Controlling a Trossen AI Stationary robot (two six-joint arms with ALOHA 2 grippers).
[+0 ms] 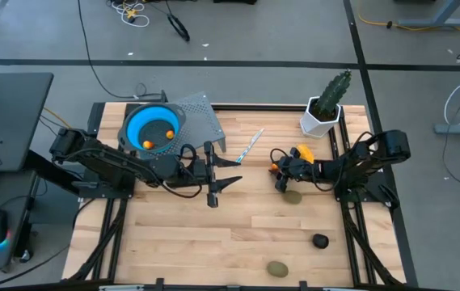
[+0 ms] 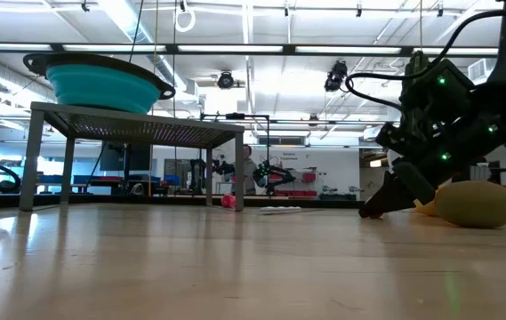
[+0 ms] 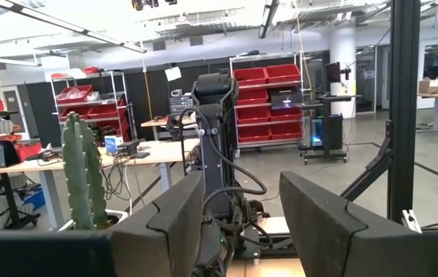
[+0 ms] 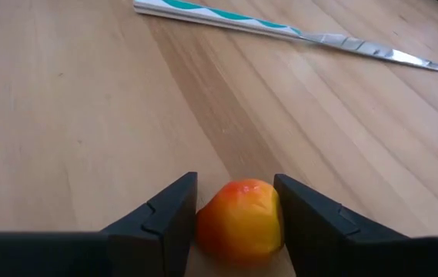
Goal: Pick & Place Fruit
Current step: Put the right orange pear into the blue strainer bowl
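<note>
While the right pincer (image 4: 235,219) pinches a small round orange-red toy fruit (image 4: 240,220) just right of the desk's (image 1: 213,234) middle, the blue collapsible bowl (image 1: 152,129) sits toward the far-left corner, nearer the half-spread left pincer (image 1: 224,171).

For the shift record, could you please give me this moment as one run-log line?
right gripper: closed on orange fruit at table level | left gripper: open, empty, mid-table | blue bowl: two orange pieces
</note>
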